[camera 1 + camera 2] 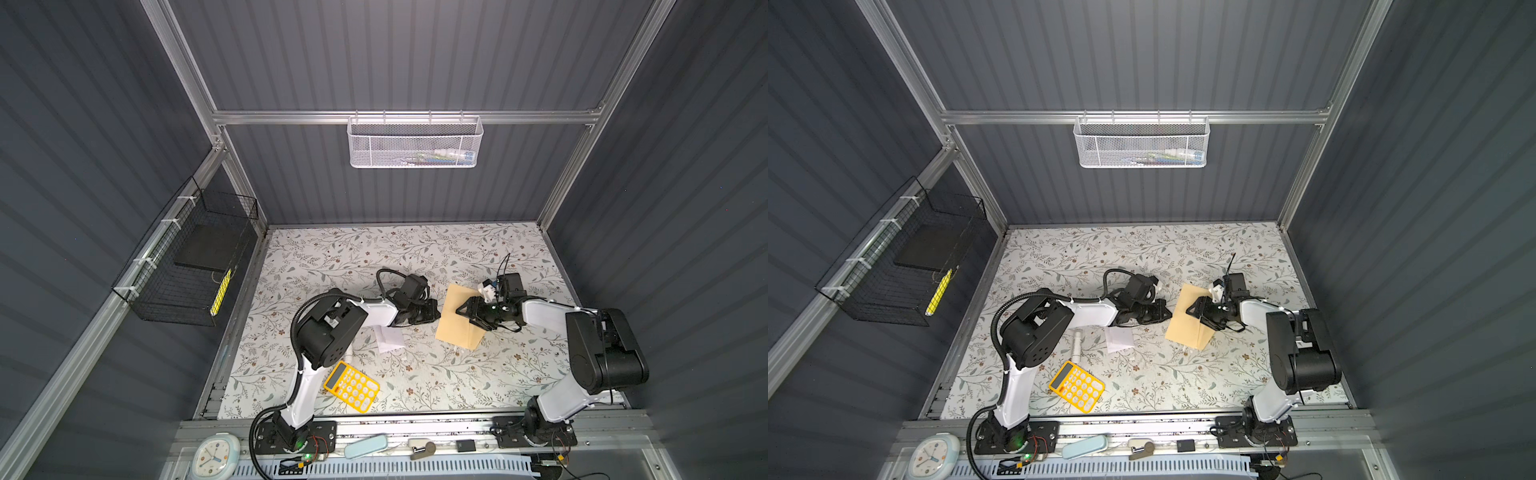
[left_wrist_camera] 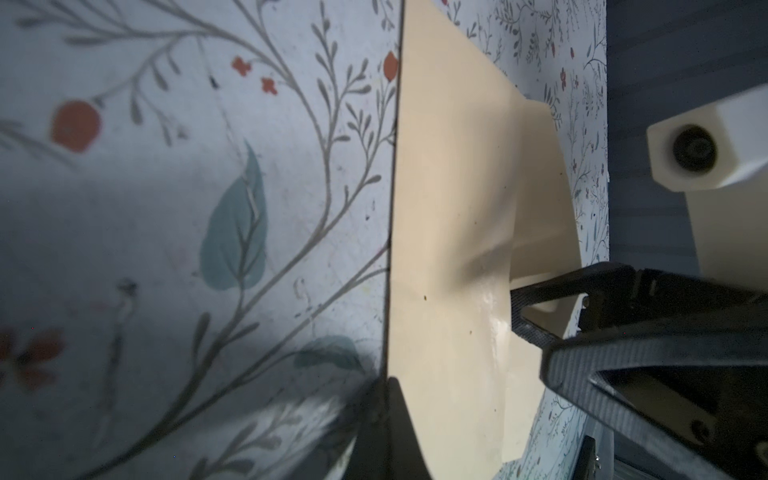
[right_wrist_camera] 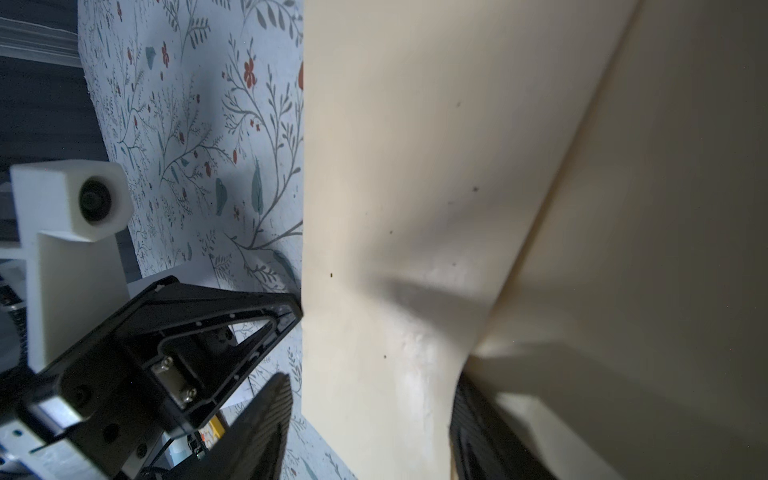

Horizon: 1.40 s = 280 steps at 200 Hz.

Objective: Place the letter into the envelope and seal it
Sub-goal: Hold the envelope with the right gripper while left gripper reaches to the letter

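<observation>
The left claw (image 1: pixel 434 312) clamps the envelope (image 1: pixel 453 332) by its edge. The right claw (image 1: pixel 469 318) stands open astride its lifted flap. The letter (image 1: pixel 390 338) lies on the surface (image 1: pixel 415 257).

The envelope (image 1: pixel 455 328), a plain tan kraft rectangle, lies slantwise on the floral worktop (image 1: pixel 415 257) right of centre. In the right wrist view one of its layers is lifted and bowed up from the rest, leaving it open. The letter (image 1: pixel 390 338), a small white creased sheet, lies flat on the worktop to the envelope's left, apart from it and outside it.
</observation>
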Each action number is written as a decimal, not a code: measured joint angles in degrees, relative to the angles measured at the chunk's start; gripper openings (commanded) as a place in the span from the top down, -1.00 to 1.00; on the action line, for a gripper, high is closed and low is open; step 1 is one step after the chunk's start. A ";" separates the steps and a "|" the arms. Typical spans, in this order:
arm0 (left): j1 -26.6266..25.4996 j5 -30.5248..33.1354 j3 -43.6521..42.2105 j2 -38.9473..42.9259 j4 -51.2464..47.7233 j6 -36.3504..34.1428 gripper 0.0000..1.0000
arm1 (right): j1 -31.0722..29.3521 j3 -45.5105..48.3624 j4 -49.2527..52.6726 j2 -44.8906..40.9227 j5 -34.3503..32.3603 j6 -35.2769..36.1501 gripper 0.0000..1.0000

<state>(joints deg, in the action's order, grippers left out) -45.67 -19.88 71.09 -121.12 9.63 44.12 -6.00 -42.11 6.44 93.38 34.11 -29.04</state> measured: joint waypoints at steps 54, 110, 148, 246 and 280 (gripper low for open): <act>0.00 -0.02 0.26 -0.15 -0.20 -0.15 0.92 | 0.28 2.73 -6.64 0.83 2.45 -1.99 0.11; 0.00 0.42 0.24 -0.15 -0.17 -0.46 0.92 | 0.31 5.38 -10.21 1.07 5.46 -3.48 0.56; 0.00 0.52 0.20 -0.15 -0.13 -0.63 0.92 | 0.33 6.29 -14.73 1.05 9.01 -6.23 0.87; 5.42 4.98 -6.40 6.49 -3.13 -0.87 0.78 | -4.74 3.43 -36.30 9.84 18.27 -21.46 1.00; 10.47 7.45 -8.41 14.60 -10.32 -2.62 0.23 | -7.65 -1.73 -36.76 12.52 18.21 -22.34 1.00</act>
<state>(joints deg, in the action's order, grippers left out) -35.20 -12.43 62.67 -106.52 -0.69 41.50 -13.65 -43.83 -30.33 105.91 52.31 -51.37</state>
